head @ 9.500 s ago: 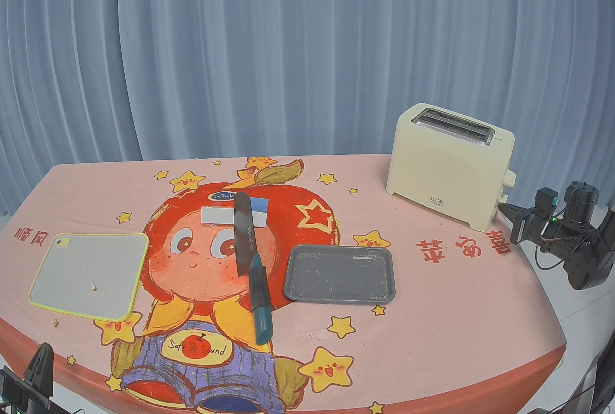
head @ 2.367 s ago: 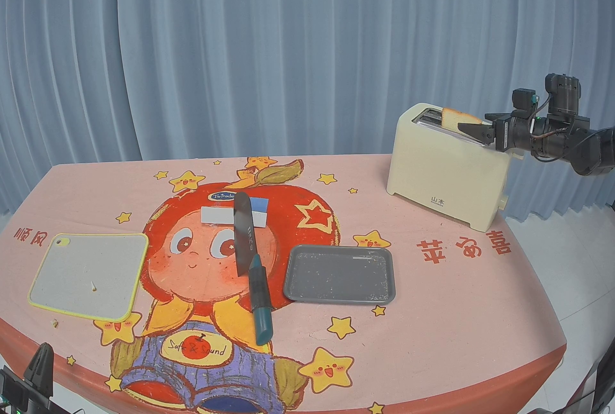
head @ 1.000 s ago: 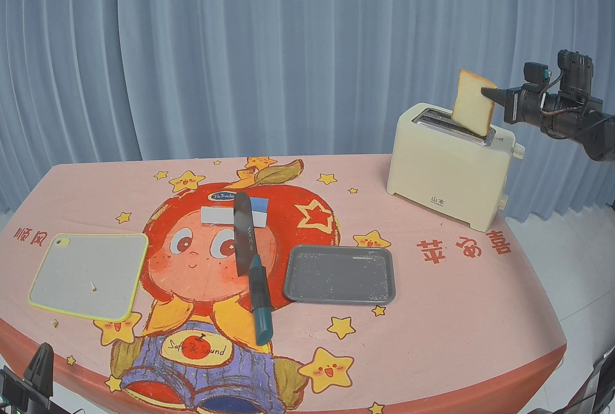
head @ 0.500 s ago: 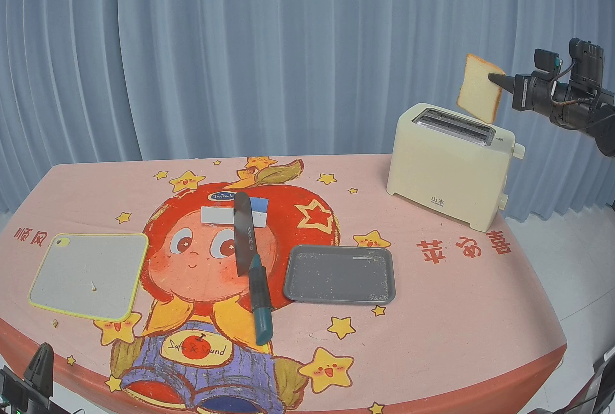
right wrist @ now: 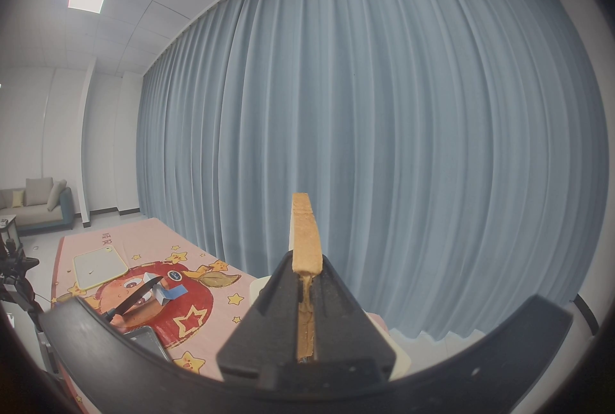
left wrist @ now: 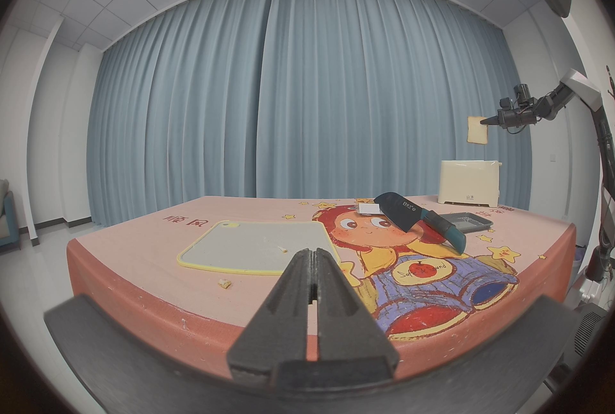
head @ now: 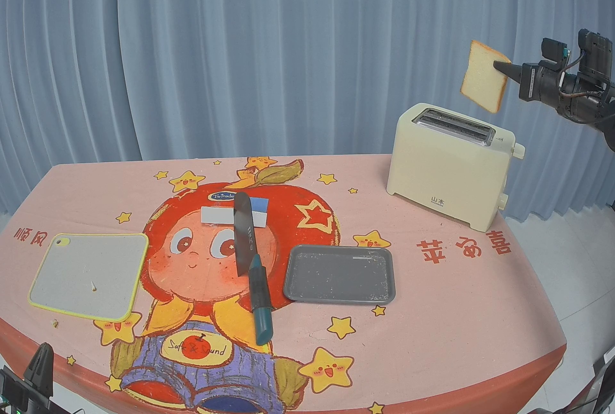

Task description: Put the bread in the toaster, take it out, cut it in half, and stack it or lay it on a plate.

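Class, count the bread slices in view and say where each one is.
1. The bread slice hangs above the toaster, pinched at its edge by the right gripper. A second could sit hidden deep in the toaster's slots.

From the head we look down on the table (head: pixel 461 319); our left wrist looks low across it; our right, high above the toaster (head: pixel 448 172), shares the cutting board (right wrist: pixel 99 266).

Black jointed right arm (head: pixel 576 95), tapered black claw (head: pixel 496 65)
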